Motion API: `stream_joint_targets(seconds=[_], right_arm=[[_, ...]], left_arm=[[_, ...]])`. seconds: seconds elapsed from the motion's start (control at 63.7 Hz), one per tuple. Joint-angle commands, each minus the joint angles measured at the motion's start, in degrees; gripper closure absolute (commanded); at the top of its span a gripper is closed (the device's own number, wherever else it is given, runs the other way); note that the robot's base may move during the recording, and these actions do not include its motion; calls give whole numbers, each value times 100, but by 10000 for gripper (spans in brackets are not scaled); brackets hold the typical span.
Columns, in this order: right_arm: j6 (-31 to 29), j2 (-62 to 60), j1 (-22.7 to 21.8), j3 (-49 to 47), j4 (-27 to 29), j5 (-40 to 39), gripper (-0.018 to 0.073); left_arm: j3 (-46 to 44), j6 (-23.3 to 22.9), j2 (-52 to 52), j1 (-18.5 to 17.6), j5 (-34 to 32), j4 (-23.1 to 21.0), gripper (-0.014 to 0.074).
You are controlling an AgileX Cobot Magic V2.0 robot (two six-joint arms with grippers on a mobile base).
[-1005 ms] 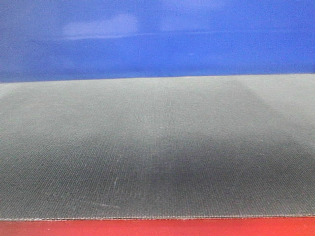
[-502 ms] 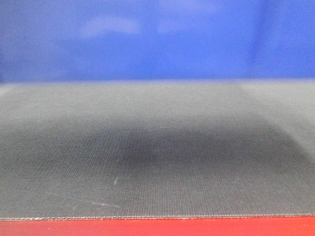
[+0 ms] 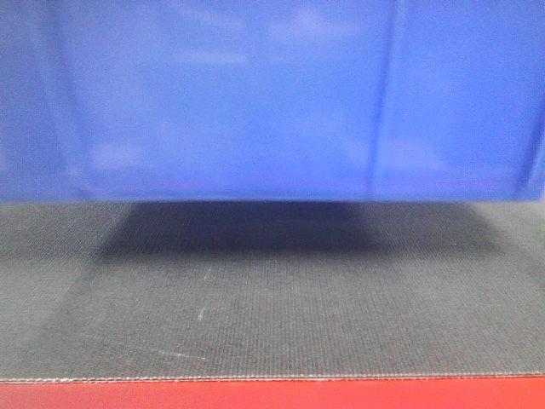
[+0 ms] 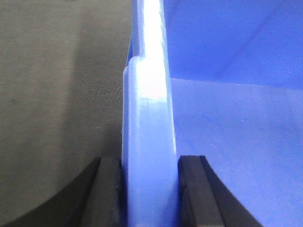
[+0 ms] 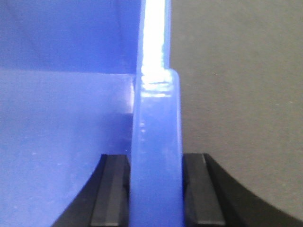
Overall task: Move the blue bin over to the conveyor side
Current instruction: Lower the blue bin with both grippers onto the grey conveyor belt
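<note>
Each tool, left tool and right tool, pinches the blue bin rim above the conveyor; setting down remains.

Room, walls, windows, furniture: hidden in every view; close surfaces fill each frame.

Ground: a flat, matte grey surface fills the left half of the left wrist view, darker toward the lower left. The same kind of surface fills the right half of the right wrist view. It is the conveyor belt.

Light: bright and white. Strong glare runs down the top centre of both wrist views, on the rim of the blue bin. Faint pale patches lie across the upper front view. A broad, soft-edged shadow crosses the middle of the front view, on the conveyor belt.
</note>
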Motion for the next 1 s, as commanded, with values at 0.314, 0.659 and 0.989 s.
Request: stream_joint_targets(seconds=[0.314, 0.659, 0.989], right_arm=[[-263, 249, -142, -86, 35, -925, 640], [-263, 486, -142, -86, 35, -930, 638], [-263, 628, -142, -131, 13, -865, 113]], left_arm=[[-90, -20, 383, -398, -695, -449, 607], [-90, -20, 552, -398, -719, -464, 557], [-90, -20, 552, -398, -1138, -311, 162]])
